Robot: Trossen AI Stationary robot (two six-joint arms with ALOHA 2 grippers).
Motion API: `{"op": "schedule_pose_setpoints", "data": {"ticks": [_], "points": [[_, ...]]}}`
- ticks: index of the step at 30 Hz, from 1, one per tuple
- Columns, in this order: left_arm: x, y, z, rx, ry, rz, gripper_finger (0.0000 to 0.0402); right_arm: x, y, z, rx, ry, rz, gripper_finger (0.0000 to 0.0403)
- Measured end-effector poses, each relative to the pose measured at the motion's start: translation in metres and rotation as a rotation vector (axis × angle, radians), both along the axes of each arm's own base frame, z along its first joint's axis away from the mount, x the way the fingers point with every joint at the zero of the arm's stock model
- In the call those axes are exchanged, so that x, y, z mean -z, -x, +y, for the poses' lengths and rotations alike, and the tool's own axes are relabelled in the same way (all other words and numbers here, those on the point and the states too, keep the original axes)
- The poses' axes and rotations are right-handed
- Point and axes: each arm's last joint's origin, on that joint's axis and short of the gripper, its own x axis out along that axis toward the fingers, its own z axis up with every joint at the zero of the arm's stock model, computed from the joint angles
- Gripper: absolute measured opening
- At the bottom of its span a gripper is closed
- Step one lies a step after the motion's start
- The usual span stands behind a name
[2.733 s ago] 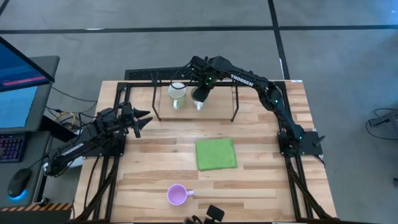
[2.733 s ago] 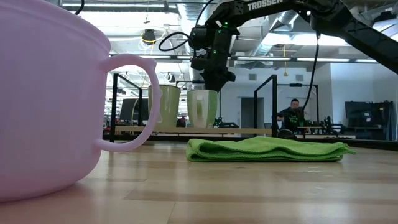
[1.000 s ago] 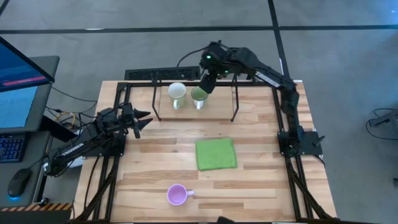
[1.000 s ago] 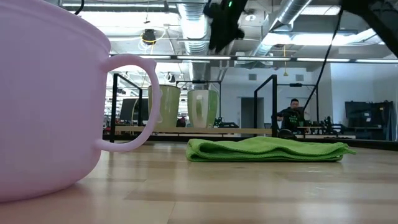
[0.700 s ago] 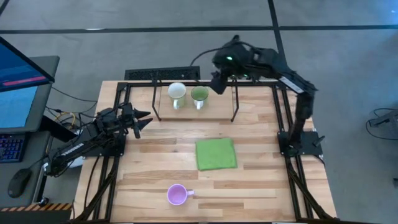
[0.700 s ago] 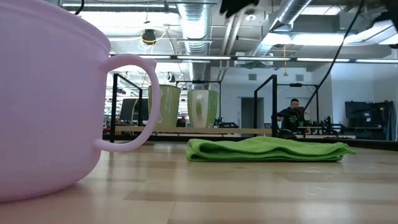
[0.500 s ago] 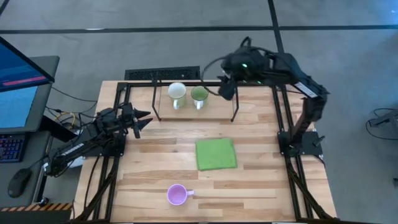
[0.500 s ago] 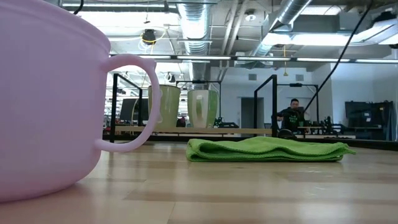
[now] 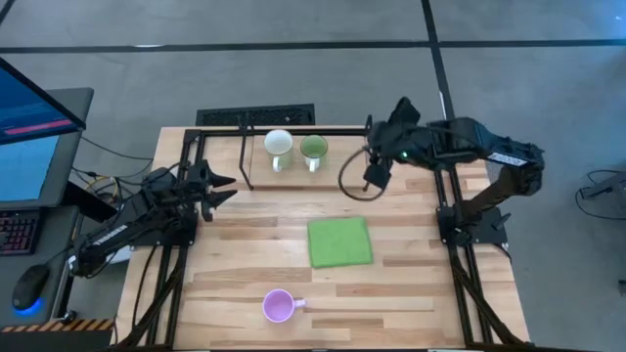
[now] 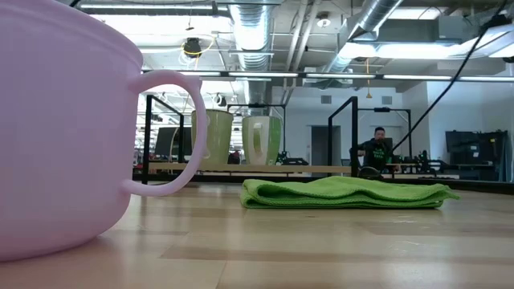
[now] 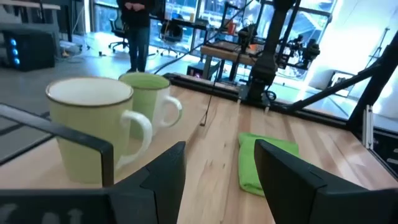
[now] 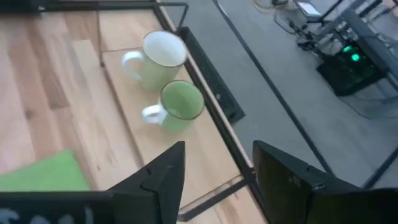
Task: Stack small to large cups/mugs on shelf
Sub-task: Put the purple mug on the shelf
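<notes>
shelf point(image 9: 293, 174): white mug point(image 9: 279, 145), green mug point(image 9: 313, 149) side by side | pink mug point(image 9: 279, 307): near bench edge | right gripper point(image 9: 373, 182): fingers spread, empty | left gripper point(image 9: 224, 186): fingers spread, empty

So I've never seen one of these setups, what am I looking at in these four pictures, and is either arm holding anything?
Two dark robot arms stand at a slatted wooden table. One picture looks straight down, one looks level from the tabletop, and two come from cameras on the arms' wrists.

On the low wire-framed wooden shelf at the far edge stand a white handled mug and a green handled mug, side by side. A flat green square cloth lies mid-table, and a light purple handled mug sits near the front edge, looming large in the level picture.

The right gripper hangs open beside the shelf, empty. The left gripper waits open at the left side, also empty.
</notes>
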Motion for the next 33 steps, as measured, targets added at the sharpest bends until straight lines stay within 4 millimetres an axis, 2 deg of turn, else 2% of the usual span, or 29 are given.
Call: {"op": "schedule_pose_setpoints", "data": {"ticks": [6,14,22,33], "points": [[-0.002,0.000,0.000,0.001,-0.006,-0.004,0.0180,0.046,0.028,0.011,-0.085,-0.032,-0.083,0.0210],[-0.002,0.000,0.000,0.002,-0.011,-0.005,0.0180,0.109,0.059,0.024,-0.383,-0.199,-0.246,0.0210],[-0.003,0.000,-0.001,0.018,-0.014,-0.011,0.0180,0.169,0.076,0.024,-0.423,-0.255,-0.311,0.0210],[-0.004,0.000,-0.002,0.073,-0.071,-0.014,0.0180,0.226,0.096,0.023,-0.472,-0.282,-0.440,0.0210]]}}
